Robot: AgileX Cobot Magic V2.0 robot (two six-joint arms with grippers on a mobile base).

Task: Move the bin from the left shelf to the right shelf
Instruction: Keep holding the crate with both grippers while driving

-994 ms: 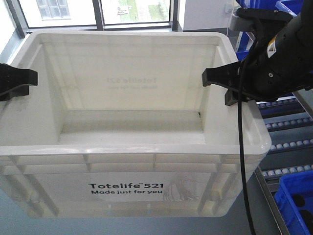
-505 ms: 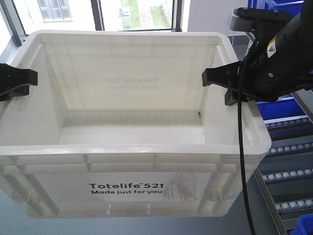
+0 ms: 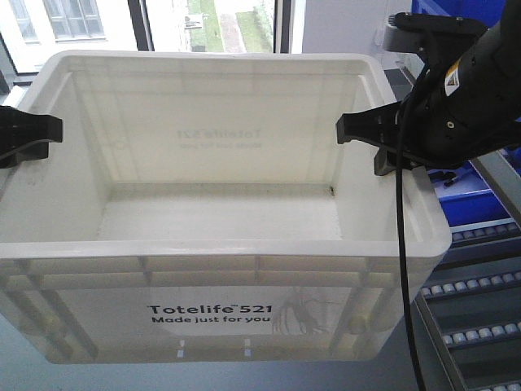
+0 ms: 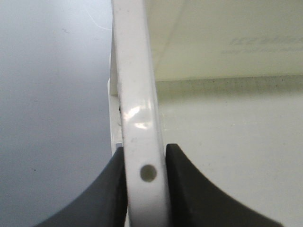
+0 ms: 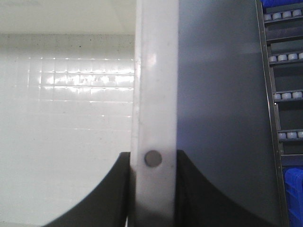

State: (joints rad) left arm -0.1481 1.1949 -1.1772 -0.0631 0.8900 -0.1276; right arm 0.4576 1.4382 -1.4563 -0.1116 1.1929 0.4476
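Observation:
The large white bin (image 3: 212,314), printed "Totelife 521", fills the front view and is empty inside. My left gripper (image 3: 32,134) is shut on the bin's left rim, and my right gripper (image 3: 370,138) is shut on its right rim. In the left wrist view the black fingers (image 4: 111,189) of the left gripper (image 4: 144,151) press both sides of the white rim (image 4: 135,94) near a small hole. The right wrist view shows the right gripper (image 5: 152,156) clamped the same way on the opposite rim (image 5: 154,71).
A roller shelf (image 3: 480,285) with blue bins (image 3: 480,187) stands at the right. Windows (image 3: 203,20) are behind the bin. Grey floor (image 4: 52,94) lies under it. The right wrist view shows the shelf rollers (image 5: 284,94) and a blue bin (image 5: 294,194).
The bin and both grippers stay fixed in the view. The background has shifted: the roller shelf and blue bins on the right slid down and outward, and the lower blue bin left the frame.

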